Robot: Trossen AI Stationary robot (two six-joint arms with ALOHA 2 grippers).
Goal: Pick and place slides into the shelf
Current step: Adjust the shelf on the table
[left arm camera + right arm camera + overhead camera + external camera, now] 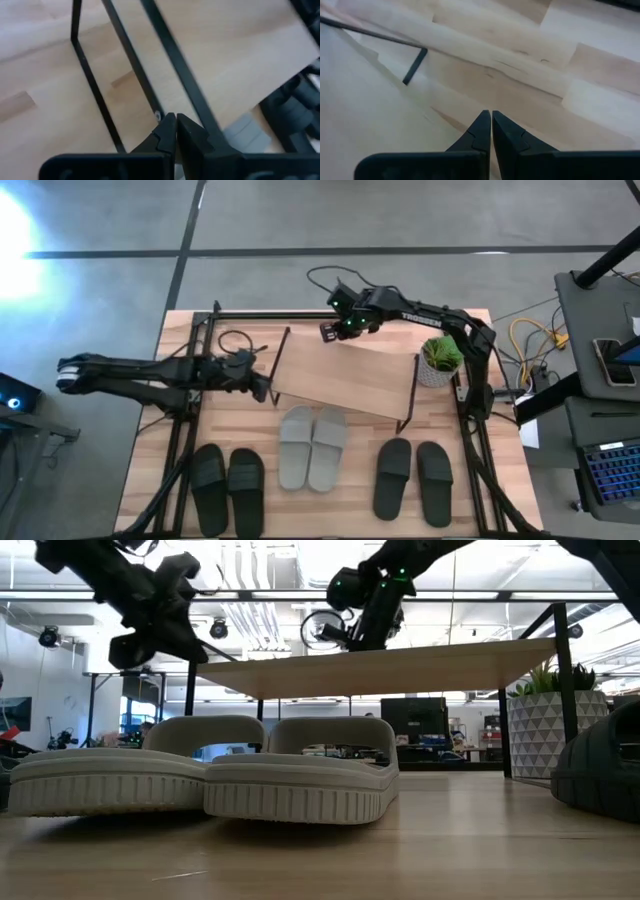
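The shelf (345, 375), a light-wood board on thin black wire legs, stands mid-table. In front of it lie three pairs of slides, soles on the table: a black pair (228, 477), a light grey pair (312, 446) and a second black pair (412, 478). The grey pair (200, 775) fills the low view under the shelf board (400, 665). My left gripper (265, 387) is shut beside the shelf's left wire leg (180, 65). My right gripper (330, 330) is shut at the board's far edge, left of its middle. My left gripper (176, 120) has its shut fingertips right beside the shelf's black wire leg (200, 107), slanting down from the table's left; whether they touch it, I cannot tell. My right gripper (491, 116) points its shut fingertips down at the board's far left part; touching or just above, I cannot tell.
A small potted plant (440, 360) in a white patterned pot stands by the shelf's right end, close to the right arm. The table's black frame rails (185, 410) run along both sides. Bare tabletop lies between the slide pairs and behind the shelf.
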